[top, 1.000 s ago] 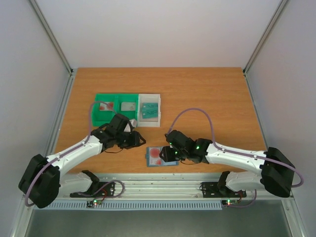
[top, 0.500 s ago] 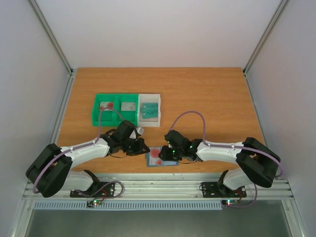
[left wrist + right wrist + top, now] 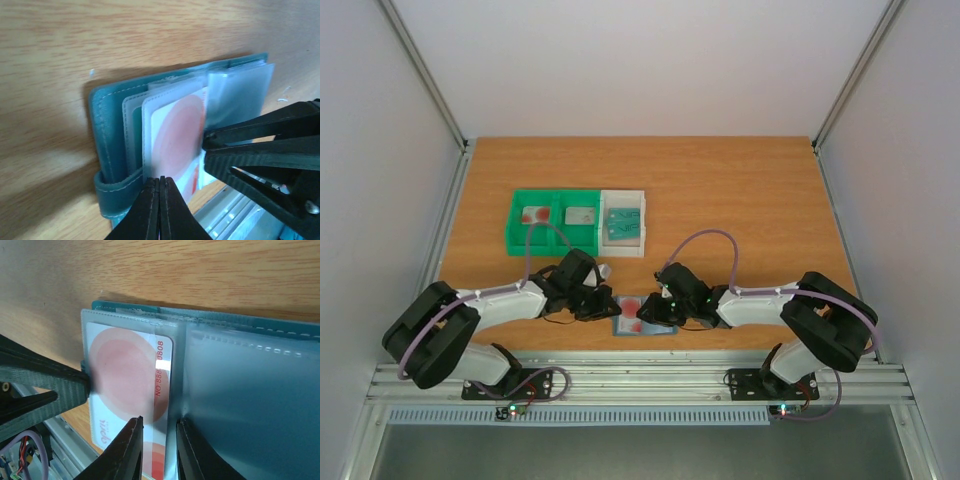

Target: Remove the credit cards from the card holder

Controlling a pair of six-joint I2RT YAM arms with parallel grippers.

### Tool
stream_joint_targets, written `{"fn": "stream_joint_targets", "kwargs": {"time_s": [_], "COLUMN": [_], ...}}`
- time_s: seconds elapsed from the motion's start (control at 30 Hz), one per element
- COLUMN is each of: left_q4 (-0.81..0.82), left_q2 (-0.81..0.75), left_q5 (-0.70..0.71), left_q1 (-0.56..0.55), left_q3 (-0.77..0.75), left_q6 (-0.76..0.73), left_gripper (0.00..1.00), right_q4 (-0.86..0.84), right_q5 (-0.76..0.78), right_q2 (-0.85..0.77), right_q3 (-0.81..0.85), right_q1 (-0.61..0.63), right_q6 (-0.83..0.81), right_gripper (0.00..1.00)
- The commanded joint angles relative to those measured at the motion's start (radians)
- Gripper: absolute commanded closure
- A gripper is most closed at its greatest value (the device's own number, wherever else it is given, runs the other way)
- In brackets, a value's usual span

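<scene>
The left gripper (image 3: 160,181) has come down from the green tray's side to the left edge of the open card holder (image 3: 107,130), and its jaws have gone from part open to fully closed. Its tips now meet on the outer edge of the pale credit card (image 3: 175,135) with the red round mark, which sits in the top pocket of the card holder's left half. Whether they pinch the card itself or only the clear sleeve (image 3: 240,390) over it cannot be told.

The right gripper (image 3: 157,426) has stayed over the card holder and narrowed to a slim gap. Its fingers stand either side of the fold at the card holder's middle, right beside the card's inner edge. Whether they press a sleeve leaf or only hover is unclear.

The green tray (image 3: 556,198) and white tray (image 3: 623,194) stand well beyond the card holder, to its far left, with other cards (image 3: 622,222) lying in their compartments.

It looks as if the grasp on this card is yet to be taken while the right gripper waits part open at its inner edge. The card is still almost fully in its pocket, so the pull to the right is yet to be made; a weak pinch on so thin an edge could slip.
</scene>
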State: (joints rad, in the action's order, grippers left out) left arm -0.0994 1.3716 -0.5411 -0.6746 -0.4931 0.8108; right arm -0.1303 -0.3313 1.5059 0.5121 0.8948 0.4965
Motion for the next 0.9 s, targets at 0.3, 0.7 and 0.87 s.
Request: {"fn": "stream_joint_targets", "kwargs": {"time_s": [0.3, 0.7, 0.87], "left_q4": [0.008, 0.022, 0.023], "left_q2": [0.023, 0.029, 0.037], "left_q5": [0.054, 0.063, 0.068], "left_q1": [-0.005, -0.004, -0.005], "left_q3": [0.031, 0.048, 0.051], "left_q6": [-0.031, -0.024, -0.025], "left_gripper": [0.99, 0.99, 0.99], "right_q4": [-0.103, -0.216, -0.265], "right_q5": [-0.04, -0.075, -0.08], "right_q2": [0.019, 0.058, 0.076], "right_q3": [-0.063, -0.076, -0.092], "right_q1": [-0.032, -0.034, -0.034], "right_q6": [0.047, 0.067, 0.084], "right_gripper": [0.77, 0.78, 0.87]}}
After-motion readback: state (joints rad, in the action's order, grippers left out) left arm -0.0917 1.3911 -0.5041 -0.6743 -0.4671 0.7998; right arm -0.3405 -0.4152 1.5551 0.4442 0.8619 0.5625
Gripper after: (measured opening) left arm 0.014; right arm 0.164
